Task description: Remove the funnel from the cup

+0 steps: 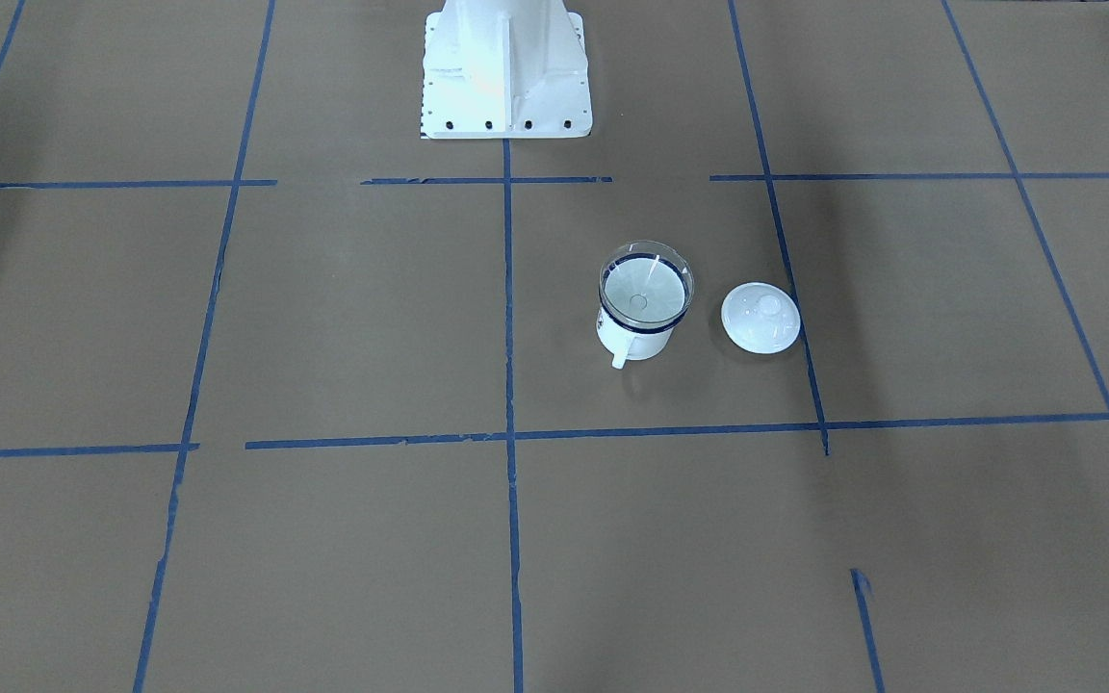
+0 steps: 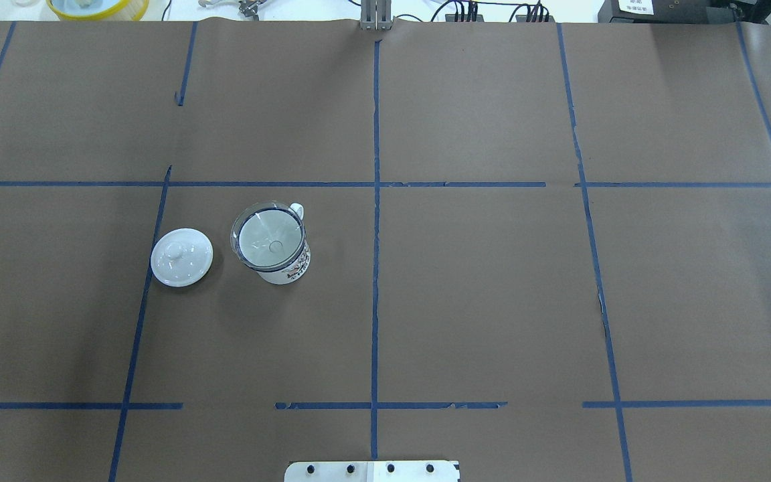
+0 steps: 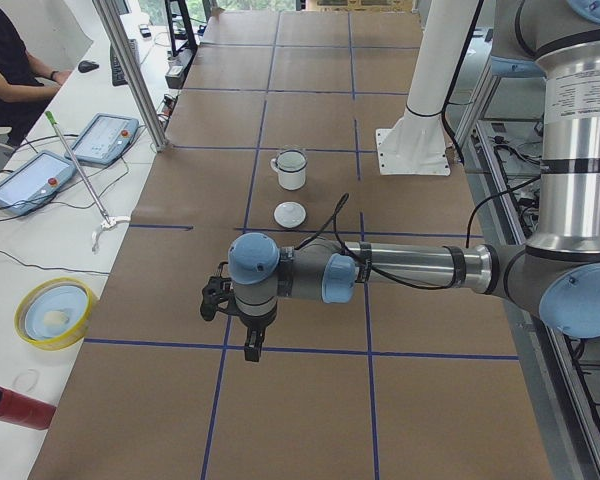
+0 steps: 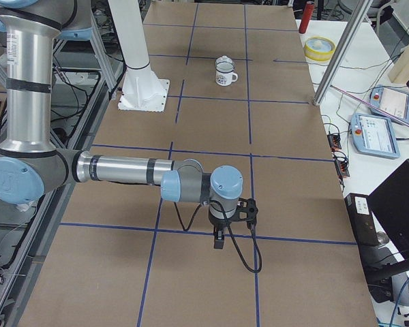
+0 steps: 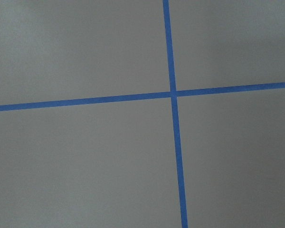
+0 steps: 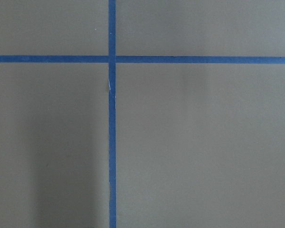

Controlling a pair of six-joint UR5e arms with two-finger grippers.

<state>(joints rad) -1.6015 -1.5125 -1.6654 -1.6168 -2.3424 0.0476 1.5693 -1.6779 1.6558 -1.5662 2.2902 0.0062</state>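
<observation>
The clear funnel [image 1: 646, 284] sits in the mouth of the white mug [image 1: 633, 339] with the dark blue rim, a little left of the table's centre line. They show in the overhead view as funnel [image 2: 268, 234] in cup [image 2: 290, 269], and small in the side views [image 3: 291, 170] [image 4: 223, 72]. My left gripper [image 3: 248, 345] hangs over the table's left end, far from the cup. My right gripper [image 4: 219, 240] hangs over the right end. Both show only in side views; I cannot tell whether they are open or shut. Both wrist views show only brown paper and blue tape.
A white round lid with a knob [image 2: 181, 256] lies flat beside the cup, on its left. The white robot pedestal [image 1: 506, 67] stands at the table's near edge. A metal post [image 3: 135, 75], tablets [image 3: 100, 138] and a yellow bowl [image 3: 55, 312] are on the side bench.
</observation>
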